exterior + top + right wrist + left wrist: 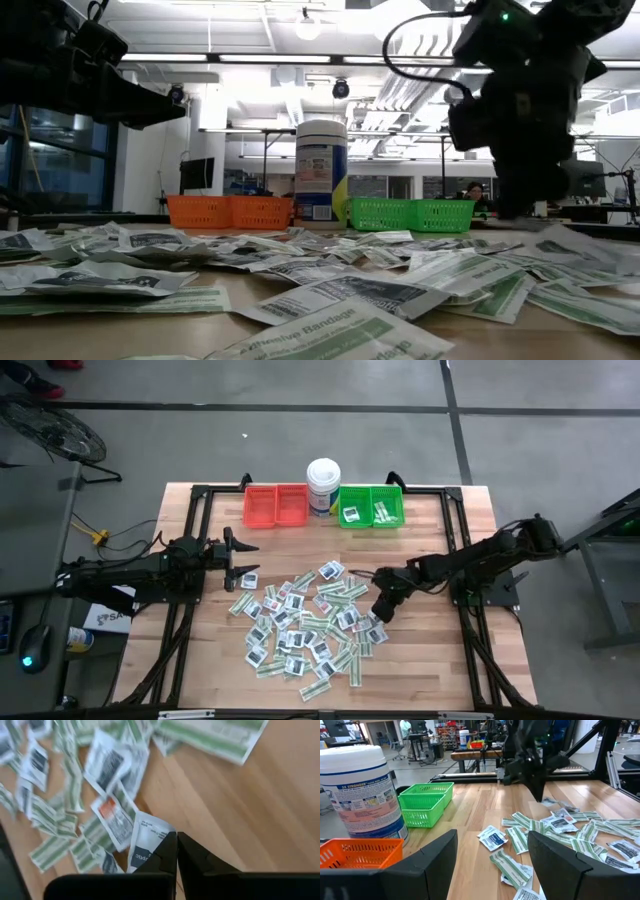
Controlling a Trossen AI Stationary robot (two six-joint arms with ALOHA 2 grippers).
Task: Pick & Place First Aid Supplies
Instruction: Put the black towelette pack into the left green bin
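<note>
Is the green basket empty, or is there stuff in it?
Not empty. From above, the green basket already holds a few packets, one dark-printed and one a pale strip. The red basket beside it looks bare.

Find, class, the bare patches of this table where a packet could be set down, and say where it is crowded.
Bare wood lies between the packet pile and the red bin and green bin, and along the table's right side beyond the right gripper, shut on a white packet. The centre is crowded. The left gripper, open, hovers at the pile's left edge.

Bright ceiling lights (307, 28) glare overhead; nearest packets (330, 335) are out of focus.
</note>
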